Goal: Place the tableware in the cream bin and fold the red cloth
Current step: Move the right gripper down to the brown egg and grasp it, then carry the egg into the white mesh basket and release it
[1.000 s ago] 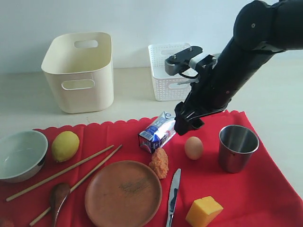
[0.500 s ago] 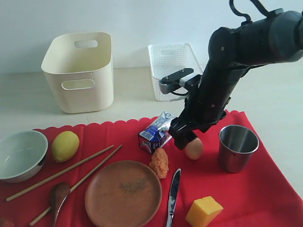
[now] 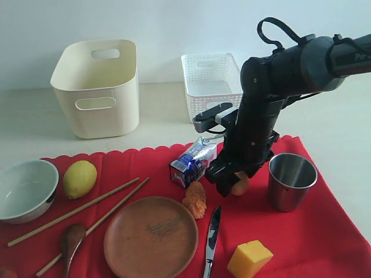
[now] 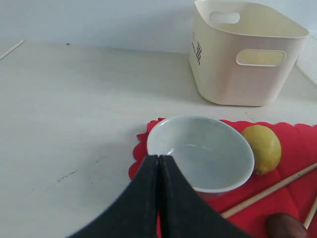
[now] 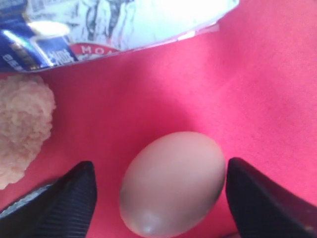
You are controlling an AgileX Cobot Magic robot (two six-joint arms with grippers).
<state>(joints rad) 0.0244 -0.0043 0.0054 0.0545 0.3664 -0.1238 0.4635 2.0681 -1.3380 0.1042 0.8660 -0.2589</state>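
Note:
My right gripper (image 3: 229, 186) is down on the red cloth (image 3: 324, 231) and stands open, with a finger on each side of the egg (image 5: 173, 183) and a gap still showing. The steel cup (image 3: 291, 179) stands just to its right. The steel knife (image 3: 213, 231), wooden plate (image 3: 151, 237), chopsticks (image 3: 75, 211), spoon (image 3: 72, 240) and white bowl (image 3: 26, 188) all lie on the cloth. At the back left is the cream bin (image 3: 98, 87). My left gripper (image 4: 158, 157) is shut and empty, just short of the bowl (image 4: 200, 151); the exterior view does not show it.
A milk carton (image 3: 194, 162) lies just left of the right gripper, with an orange crumbly lump (image 3: 195, 200) below it. The lemon (image 3: 79, 178) sits beside the bowl and the cheese (image 3: 249, 259) at the front. A white lattice basket (image 3: 211, 84) stands behind the right arm.
The right arm has come almost straight down, from just above the egg to the egg. Its fingers now straddle the egg. Nothing else has moved.

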